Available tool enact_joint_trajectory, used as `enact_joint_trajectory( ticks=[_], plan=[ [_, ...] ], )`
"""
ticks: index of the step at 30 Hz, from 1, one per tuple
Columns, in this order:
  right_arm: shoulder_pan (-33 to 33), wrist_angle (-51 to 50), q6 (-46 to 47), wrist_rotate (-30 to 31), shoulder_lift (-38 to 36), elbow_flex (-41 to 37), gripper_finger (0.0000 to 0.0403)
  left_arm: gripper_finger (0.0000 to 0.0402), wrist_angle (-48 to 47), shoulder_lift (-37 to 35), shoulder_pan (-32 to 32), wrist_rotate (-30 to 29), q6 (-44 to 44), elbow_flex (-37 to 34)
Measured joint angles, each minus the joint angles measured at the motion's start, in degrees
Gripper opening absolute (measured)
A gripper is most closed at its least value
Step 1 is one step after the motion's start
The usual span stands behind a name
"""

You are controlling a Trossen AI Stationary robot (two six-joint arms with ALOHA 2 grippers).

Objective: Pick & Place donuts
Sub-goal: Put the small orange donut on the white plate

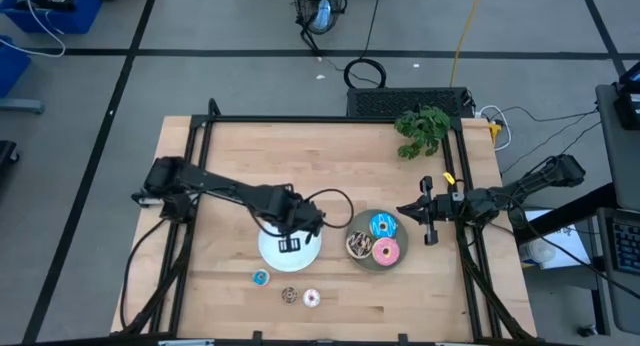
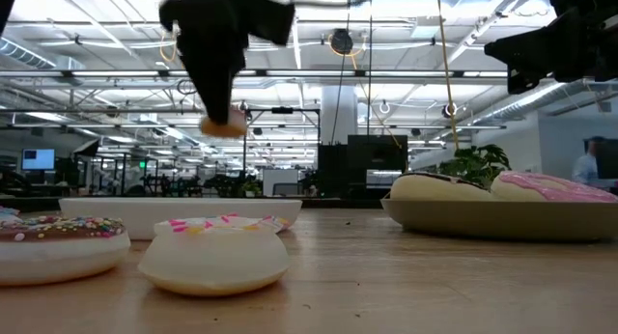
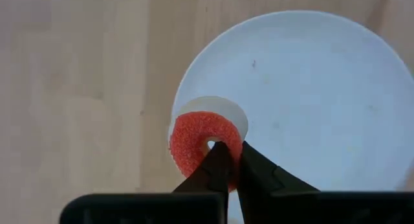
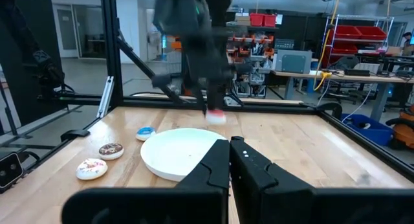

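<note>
My left gripper point(image 1: 291, 241) hangs over the white plate point(image 1: 272, 254), shut on the tiny red donut point(image 3: 202, 146), which is lifted above the plate's rim in the low view. On the grey plate point(image 1: 366, 262) lie the larger blue donut point(image 1: 383, 225), pink donut point(image 1: 386, 251) and dark brown donut point(image 1: 357, 246). Three tiny donuts rest flat on the table near its front edge: blue point(image 1: 260, 277), brown point(image 1: 290, 294) and whitish-pink point(image 1: 312, 298). My right gripper point(image 1: 431, 226) waits shut just right of the grey plate, touching nothing. My left gripper pinches the red donut's ring wall point(image 3: 223, 179) between its two fingers, one fingertip point(image 3: 217, 156) at the hole and the other outside. The fingers come from above, pointing down. The donut point(image 2: 224, 125) hangs at their ends, lifted clear over the white plate point(image 2: 145, 216).
A green leafy sprig point(image 1: 424, 128) lies at the table's far right corner. A dark metal frame point(image 1: 330, 119) runs along the table's edges. Bare wood lies left of the white plate and along the far half of the table.
</note>
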Motion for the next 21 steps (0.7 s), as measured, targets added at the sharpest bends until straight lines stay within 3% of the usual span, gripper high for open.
enact_joint_trajectory(
  ticks=[4, 10, 17, 21],
  plan=[
    [0.0, 0.0, -0.1, 0.0, 0.0, 0.0, 0.0000, 0.0008, 8.9, 0.0, 2.6, 2.4, 1.1, -7.8],
    [0.0, 0.0, -1.1, 0.0, 0.0, 0.0, 0.0000, 0.0031, 17.7, 0.0, 4.0, 7.3, 1.1, -15.1],
    [0.0, 0.0, -1.5, 0.0, 0.0, 0.0, 0.0000, 0.0035, 20.2, 0.0, 3.5, 8.8, 0.5, -17.9],
    [0.0, 0.0, -1.4, 0.0, 0.0, 0.0, 0.0000, 0.0059, 21.5, 0.0, 2.3, 8.8, 0.1, -17.9]
  ],
)
